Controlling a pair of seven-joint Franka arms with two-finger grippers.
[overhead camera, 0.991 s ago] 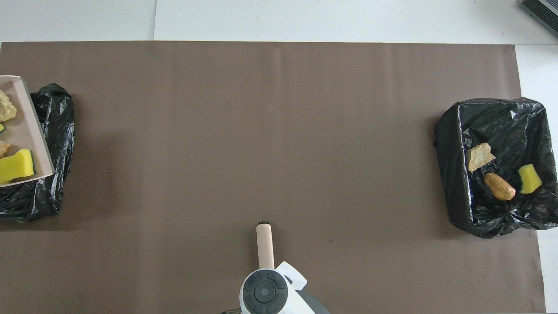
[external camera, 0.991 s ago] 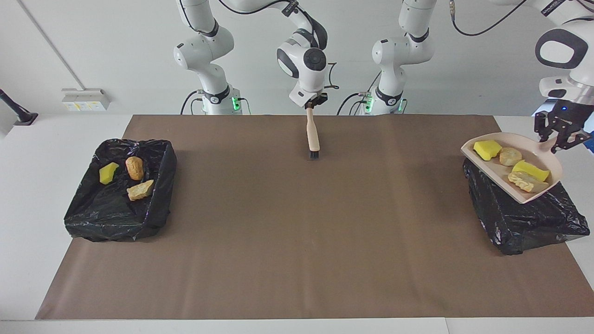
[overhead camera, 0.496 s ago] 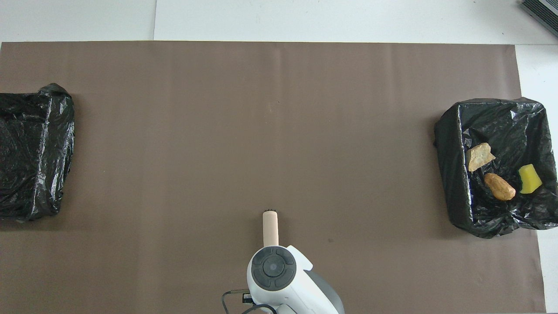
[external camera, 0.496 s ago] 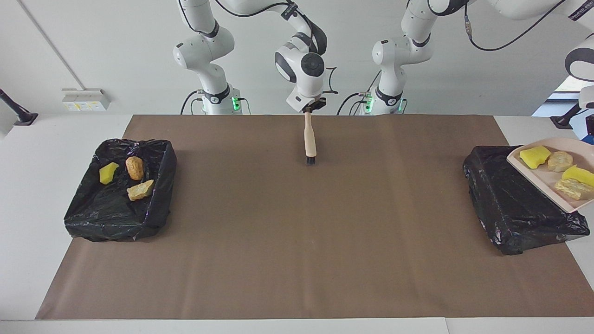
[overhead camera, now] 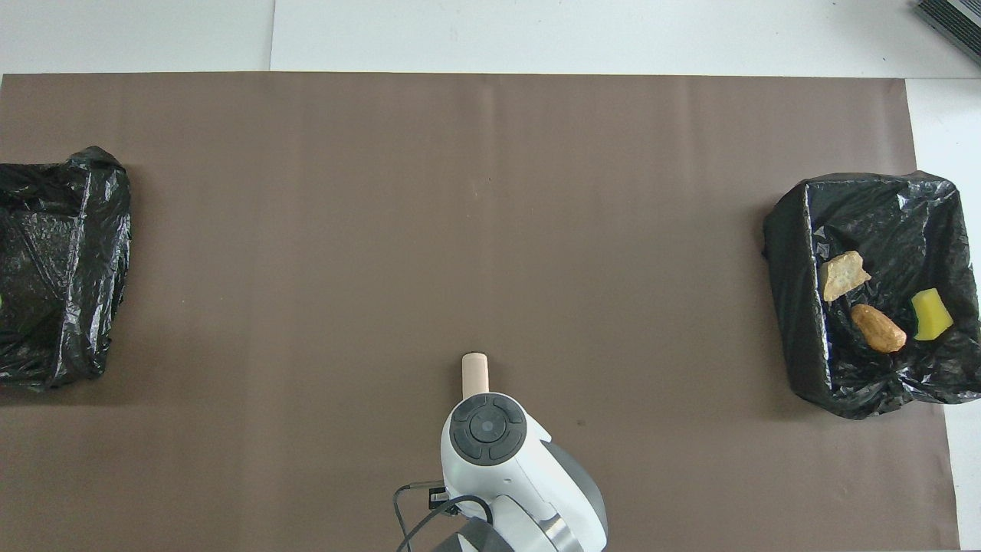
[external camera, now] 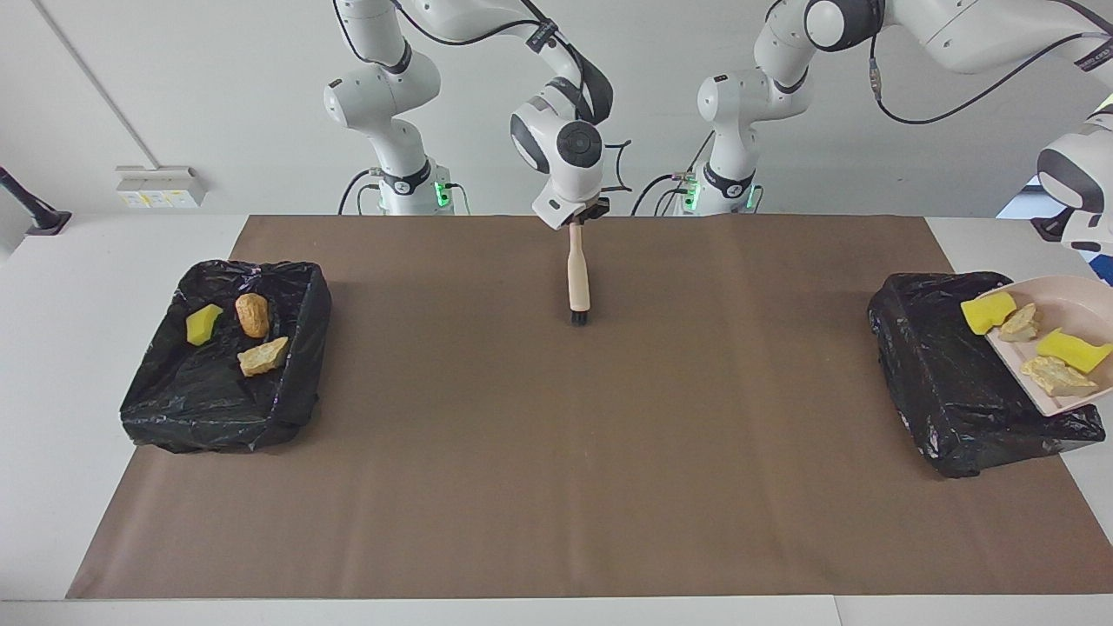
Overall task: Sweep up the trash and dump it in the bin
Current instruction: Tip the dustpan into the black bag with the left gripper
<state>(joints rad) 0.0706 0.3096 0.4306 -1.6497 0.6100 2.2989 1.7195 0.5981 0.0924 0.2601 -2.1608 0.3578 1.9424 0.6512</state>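
Your left gripper, out of frame but clamped on the pale pink plastic dustpan (external camera: 1078, 300), holds it tilted over the black-bagged bin (external camera: 948, 365) at the tabletop's left-arm end, four sponge and bread scraps (external camera: 1022, 322) sliding binward.

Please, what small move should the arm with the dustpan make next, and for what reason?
Probably tilt the dustpan further so its open edge dips into the black bin under it. Four scraps lie on the pan, which already slopes over that bin's edge; none has dropped in.
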